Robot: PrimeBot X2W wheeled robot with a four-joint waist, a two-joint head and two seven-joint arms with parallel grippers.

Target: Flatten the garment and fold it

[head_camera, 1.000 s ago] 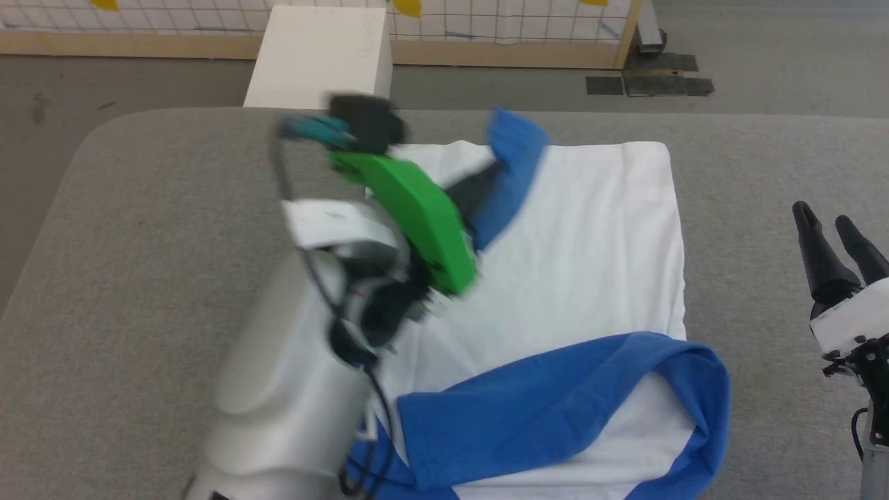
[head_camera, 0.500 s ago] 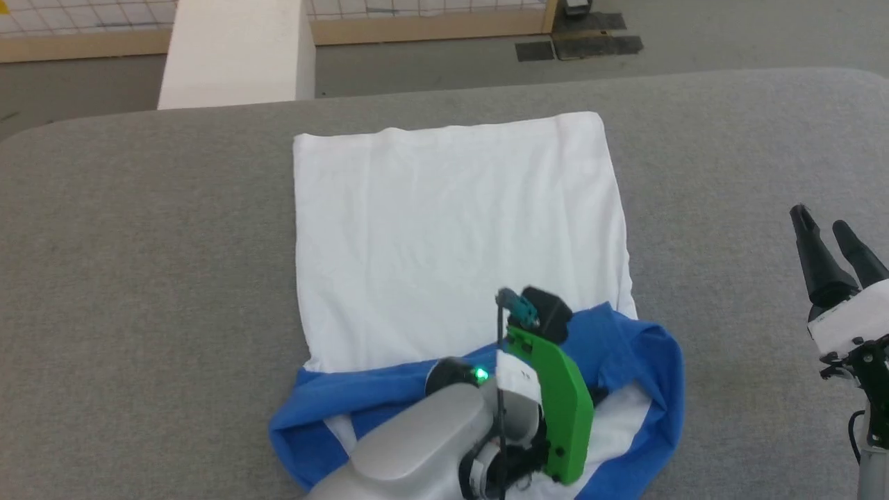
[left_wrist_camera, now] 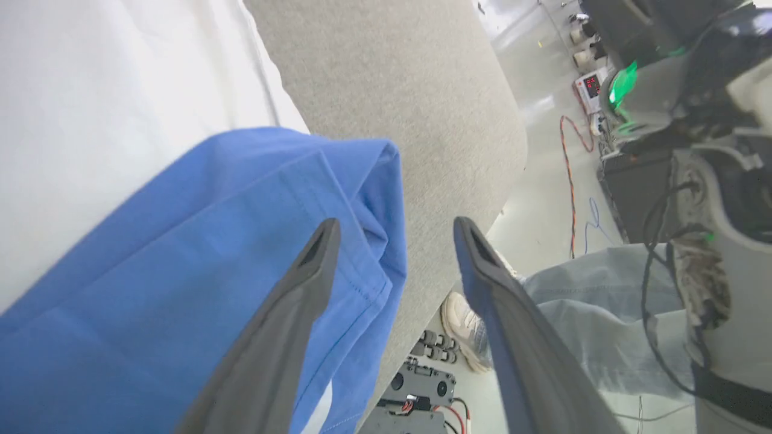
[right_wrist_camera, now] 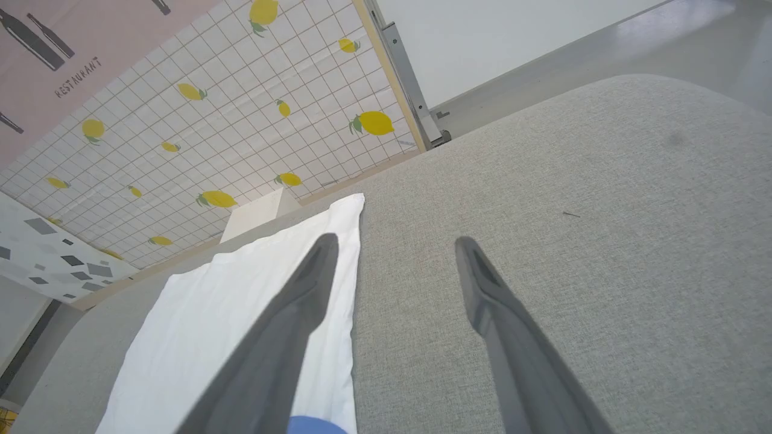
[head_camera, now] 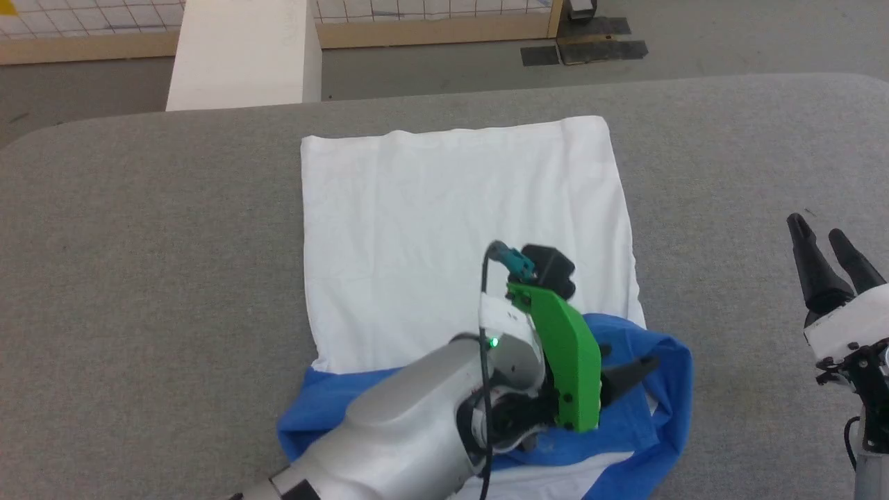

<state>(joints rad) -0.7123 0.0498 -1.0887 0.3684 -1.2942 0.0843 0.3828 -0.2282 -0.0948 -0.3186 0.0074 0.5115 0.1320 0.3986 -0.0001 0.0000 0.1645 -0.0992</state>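
The garment lies on the grey table, its white body spread flat and smooth toward the far side. Its blue sleeves and shoulder band are bunched across the near end. My left gripper hovers just over that blue cloth, pointing right. In the left wrist view the left gripper stands open over the blue sleeve edge, gripping nothing. My right gripper waits open above bare table, right of the garment. In the right wrist view the right gripper frames the white hem.
A white box stands on the floor behind the table's far edge. Beyond the table's right edge, a person's jeans leg and shoe show in the left wrist view, with cables and equipment on the floor.
The left arm carried the blue sleeve from the far side down to the near end, then let it go; its fingers now stand open. The head camera shifted. The right gripper moved slightly.
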